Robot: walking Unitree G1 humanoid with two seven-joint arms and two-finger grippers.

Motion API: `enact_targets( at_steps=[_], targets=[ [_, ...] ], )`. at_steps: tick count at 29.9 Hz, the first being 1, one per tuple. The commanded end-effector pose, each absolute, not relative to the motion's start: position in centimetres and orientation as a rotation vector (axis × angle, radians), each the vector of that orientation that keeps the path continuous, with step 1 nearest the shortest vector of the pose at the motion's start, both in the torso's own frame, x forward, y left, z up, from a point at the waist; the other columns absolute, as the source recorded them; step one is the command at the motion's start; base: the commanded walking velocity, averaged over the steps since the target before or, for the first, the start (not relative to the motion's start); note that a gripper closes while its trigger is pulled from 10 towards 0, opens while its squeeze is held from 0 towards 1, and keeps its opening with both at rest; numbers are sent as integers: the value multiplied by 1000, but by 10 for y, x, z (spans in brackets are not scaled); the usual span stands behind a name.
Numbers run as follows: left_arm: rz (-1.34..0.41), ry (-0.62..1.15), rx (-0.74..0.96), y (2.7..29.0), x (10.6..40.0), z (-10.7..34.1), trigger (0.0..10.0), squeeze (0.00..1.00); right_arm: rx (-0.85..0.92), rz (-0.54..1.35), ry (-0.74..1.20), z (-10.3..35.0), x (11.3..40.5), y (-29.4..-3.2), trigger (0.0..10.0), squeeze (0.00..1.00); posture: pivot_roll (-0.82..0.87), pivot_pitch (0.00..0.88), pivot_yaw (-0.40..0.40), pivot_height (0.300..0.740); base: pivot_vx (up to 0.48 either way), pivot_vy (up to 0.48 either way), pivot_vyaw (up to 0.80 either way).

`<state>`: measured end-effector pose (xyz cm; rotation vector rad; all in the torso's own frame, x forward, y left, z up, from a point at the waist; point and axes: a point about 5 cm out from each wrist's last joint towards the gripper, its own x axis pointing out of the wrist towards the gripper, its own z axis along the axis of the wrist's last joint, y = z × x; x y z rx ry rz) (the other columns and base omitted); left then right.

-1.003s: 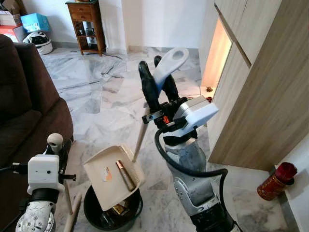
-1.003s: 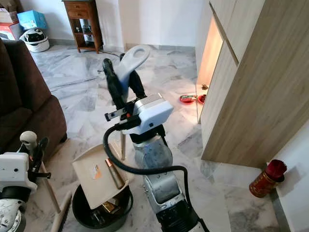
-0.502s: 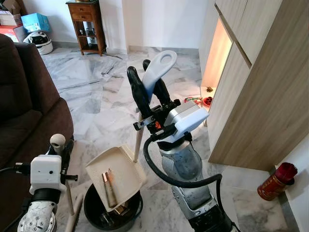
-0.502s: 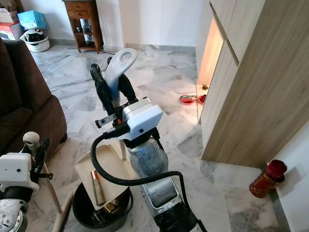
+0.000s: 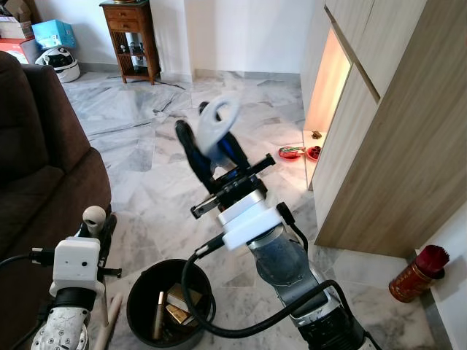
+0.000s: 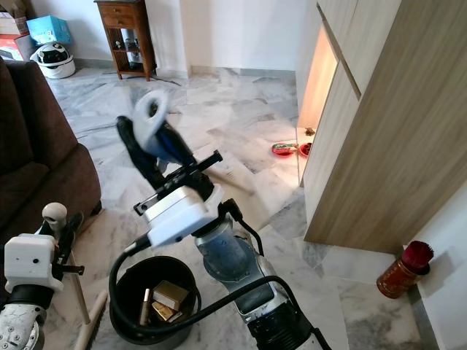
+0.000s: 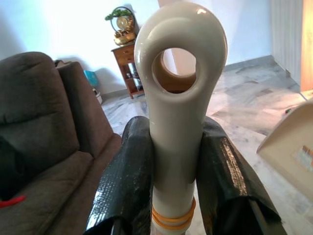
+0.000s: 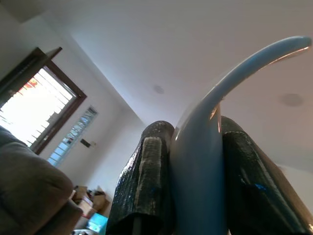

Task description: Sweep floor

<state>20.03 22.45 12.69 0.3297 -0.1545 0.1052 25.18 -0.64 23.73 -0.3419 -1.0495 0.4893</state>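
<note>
My right gripper [image 5: 211, 149] is shut on the pale handle of the dustpan [image 5: 219, 120], held high over the floor and blurred by motion. The beige pan [image 6: 237, 173] shows as a smear behind the right arm, off the bin. A black round bin [image 5: 139, 302] stands on the marble floor just before me, with a gold box [image 5: 178, 297] and a thin tube [image 5: 159, 315] inside. At the lower left, my left gripper [image 7: 178, 147] is shut on the broom handle [image 7: 178, 73], whose white looped top rises between the fingers; its wooden stick [image 5: 111, 313] runs down beside the bin.
A brown sofa [image 5: 36, 160] stands close on the left. Wooden cabinets [image 5: 394, 146] line the right, with a red cylinder [image 5: 417, 273] at their foot and red dishes [image 5: 292, 152] on the floor. A wooden side table [image 5: 131, 36] and a helmet [image 5: 62, 64] stand far back.
The right arm has turned and swung the dustpan off the bin. The tube that lay on the pan has slid into the bin. The left arm has barely moved.
</note>
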Motion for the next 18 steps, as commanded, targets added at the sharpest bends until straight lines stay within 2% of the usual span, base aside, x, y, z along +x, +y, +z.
enact_targets(
  at_steps=[1,3,7,14,18],
  targets=[
    [97,-203,360,222,201,136,10000,0,-282,459,-1125,254,247,-6,10000,0,141,0,19,740,0,0,0],
    [98,-204,362,223,202,136,10000,0,-256,440,-1093,254,252,-10,10000,0,141,0,19,740,0,0,0],
    [103,-208,354,222,204,136,10000,0,-322,368,-1064,250,267,-24,10000,0,136,0,18,740,0,0,0],
    [145,-207,301,224,205,136,10000,0,-460,210,-949,238,291,-71,10000,0,129,0,17,740,0,0,0],
    [150,-197,288,224,201,134,10000,0,-452,181,-865,224,292,-91,10000,0,123,0,18,740,0,0,0]
  ],
)
